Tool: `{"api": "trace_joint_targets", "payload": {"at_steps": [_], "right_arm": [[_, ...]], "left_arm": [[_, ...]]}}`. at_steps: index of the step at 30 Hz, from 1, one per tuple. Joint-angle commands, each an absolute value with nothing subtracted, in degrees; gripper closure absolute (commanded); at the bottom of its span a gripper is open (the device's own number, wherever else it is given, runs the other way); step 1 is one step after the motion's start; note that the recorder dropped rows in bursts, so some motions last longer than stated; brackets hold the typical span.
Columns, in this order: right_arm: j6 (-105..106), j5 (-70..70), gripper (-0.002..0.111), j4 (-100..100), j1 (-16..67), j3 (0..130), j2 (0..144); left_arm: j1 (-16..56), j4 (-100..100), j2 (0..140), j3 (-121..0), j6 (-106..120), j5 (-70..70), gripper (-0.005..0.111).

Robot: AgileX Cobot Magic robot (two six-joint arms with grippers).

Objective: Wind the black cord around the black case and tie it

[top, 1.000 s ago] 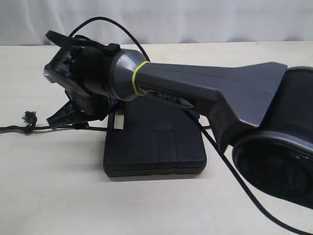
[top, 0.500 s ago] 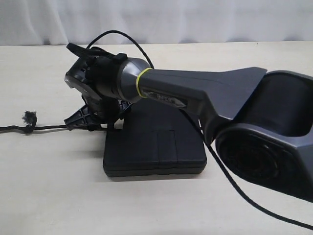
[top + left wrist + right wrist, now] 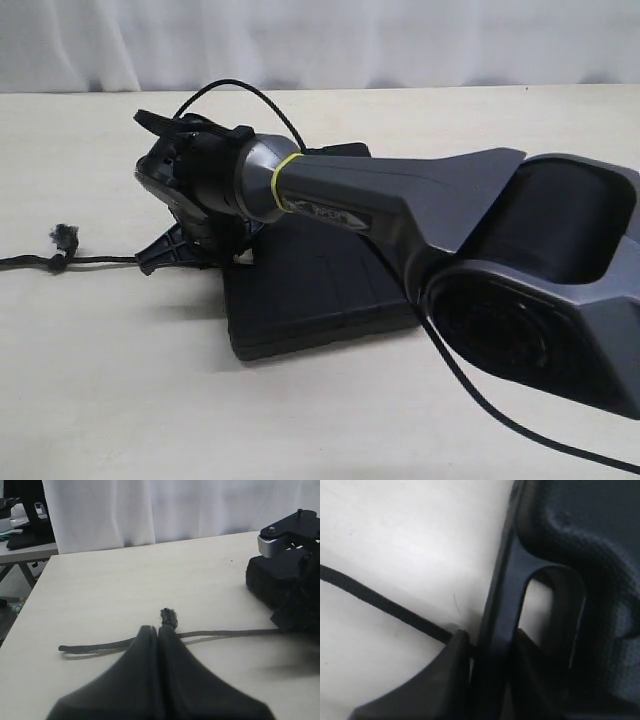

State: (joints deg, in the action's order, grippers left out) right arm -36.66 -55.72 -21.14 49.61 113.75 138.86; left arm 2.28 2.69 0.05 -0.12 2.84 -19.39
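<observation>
The black case (image 3: 320,290) lies on the table, turned askew with its handle end toward the left. My right gripper (image 3: 170,252) reaches across and is shut on the case's handle bar (image 3: 505,595), one finger (image 3: 455,655) outside it and one inside the cut-out. The black cord (image 3: 100,259) runs along the table from the left edge to that gripper, its knot and frayed tuft (image 3: 65,234) near the left. In the left wrist view my left gripper (image 3: 157,628) is shut and empty above the cord (image 3: 225,633), just short of the tuft (image 3: 168,616). The case (image 3: 265,580) shows at the right.
A thick glossy arm cable (image 3: 230,85) loops over the right wrist and trails down across the front right (image 3: 480,390). The right arm's bulk covers much of the case. A white curtain (image 3: 150,505) closes the back; the table's side edge (image 3: 30,595) drops off near another desk.
The right gripper has come down and a little to the right, and closed on the handle. The case has swung askew, and its handle end looks raised. The cord's tuft has barely moved.
</observation>
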Motion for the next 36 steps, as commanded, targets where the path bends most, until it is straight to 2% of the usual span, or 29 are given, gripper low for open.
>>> {"api": "trace_joint_targets", "payload": {"at_steps": [1, 13, 22, 33, 36], "right_arm": [[-35.6, -55.3, 0.104, -23.5, 49.4, 113.9, 138.7], [-29.7, -60.4, 0.104, -18.1, 47.7, 113.9, 131.2], [-9.2, -65.7, 0.104, 15.1, 36.5, 113.9, 125.3], [17.0, -70.0, 0.104, 65.7, 21.0, 113.7, 124.3], [18.6, -70.0, 0.104, 70.7, 18.9, 113.7, 124.6]], "left_arm": [[2.6, 2.4, 0.0, 0.0, 2.7, -19.0, 0.107], [2.6, 2.4, 0.0, 0.0, 2.7, -19.0, 0.107], [2.6, 2.4, 0.0, 0.0, 2.7, -19.0, 0.107], [2.6, 2.4, 0.0, 0.0, 2.7, -19.0, 0.107], [2.6, 2.4, 0.0, 0.0, 2.7, -19.0, 0.107]]}}
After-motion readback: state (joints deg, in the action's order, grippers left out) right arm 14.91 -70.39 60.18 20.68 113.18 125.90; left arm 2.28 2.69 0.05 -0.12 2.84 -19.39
